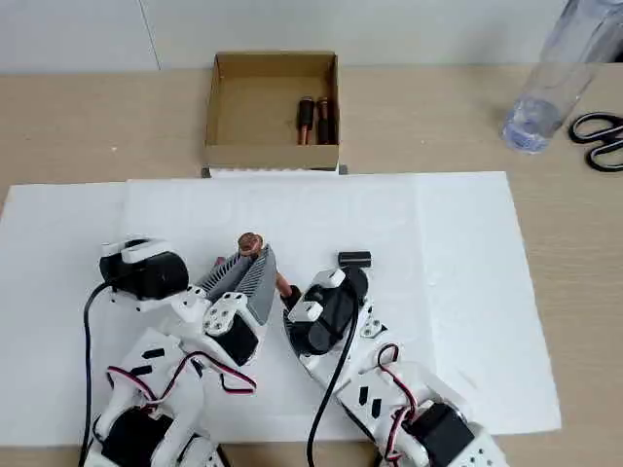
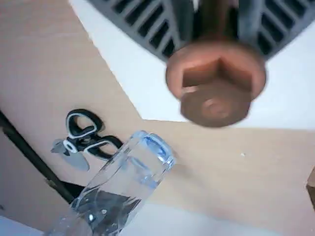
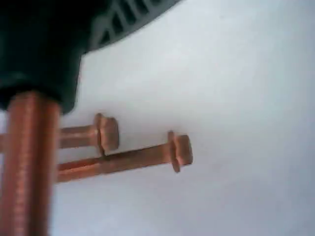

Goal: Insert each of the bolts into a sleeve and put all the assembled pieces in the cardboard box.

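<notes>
Wooden table point(image 1: 58, 126) seen from above, w/ a big white paper sheet point(image 1: 458, 292) over its near part. 2 robot arms sit at the near edge, grippers close together mid-sheet. Just past the sheet's far edge stands an open cardboard box point(image 1: 209, 107). 2 assembled pieces point(image 1: 306, 121) lie side by side in it, toward its right side in the high view. Far right on bare table: a clear plastic bottle point(image 1: 545, 97), w/ black-handled scissors point(image 1: 599, 136) just beside it.

The left gripper point(image 1: 251, 251) is clamped on a copper bolt point(image 1: 249, 240): shank btwn the grey ribbed fingers point(image 2: 142, 19), hex flange head sticking out past the tips. The right gripper point(image 1: 295, 302) sits just beside it; can't tell if it's open or closed. Its wrist view has a copper shank point(image 3: 27, 167) close up, running into a dark body point(image 3: 39, 44), plus 2 loose bolts point(image 3: 128, 160) lying nearly parallel on the sheet. 1 black sleeve point(image 1: 353, 259) lies loose on the sheet near the right gripper.
</notes>
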Robot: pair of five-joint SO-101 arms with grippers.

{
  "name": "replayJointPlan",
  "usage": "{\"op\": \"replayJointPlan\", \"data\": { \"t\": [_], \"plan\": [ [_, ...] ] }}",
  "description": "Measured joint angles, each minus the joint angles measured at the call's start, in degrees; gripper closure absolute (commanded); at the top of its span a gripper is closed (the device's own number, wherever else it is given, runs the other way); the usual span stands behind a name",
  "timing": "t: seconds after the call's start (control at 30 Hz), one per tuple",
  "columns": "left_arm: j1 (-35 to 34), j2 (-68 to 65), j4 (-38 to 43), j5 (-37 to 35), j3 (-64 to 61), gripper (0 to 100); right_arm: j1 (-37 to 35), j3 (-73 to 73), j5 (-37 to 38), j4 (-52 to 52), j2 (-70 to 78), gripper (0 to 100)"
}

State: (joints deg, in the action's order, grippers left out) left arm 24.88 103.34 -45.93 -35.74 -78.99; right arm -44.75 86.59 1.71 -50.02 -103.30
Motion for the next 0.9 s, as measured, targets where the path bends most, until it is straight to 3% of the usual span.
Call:
{"op": "replayJointPlan", "data": {
  "t": [0.4,0.9],
  "plan": [
    [1.6,0.0,-0.8,-0.1,-2.1,100,-0.2,0.0,0.0,0.0,0.0,99.7],
    [5.8,-0.1,-8.3,0.7,-2.4,100,-0.2,-0.3,2.8,3.1,0.0,99.7]
  ]
}}
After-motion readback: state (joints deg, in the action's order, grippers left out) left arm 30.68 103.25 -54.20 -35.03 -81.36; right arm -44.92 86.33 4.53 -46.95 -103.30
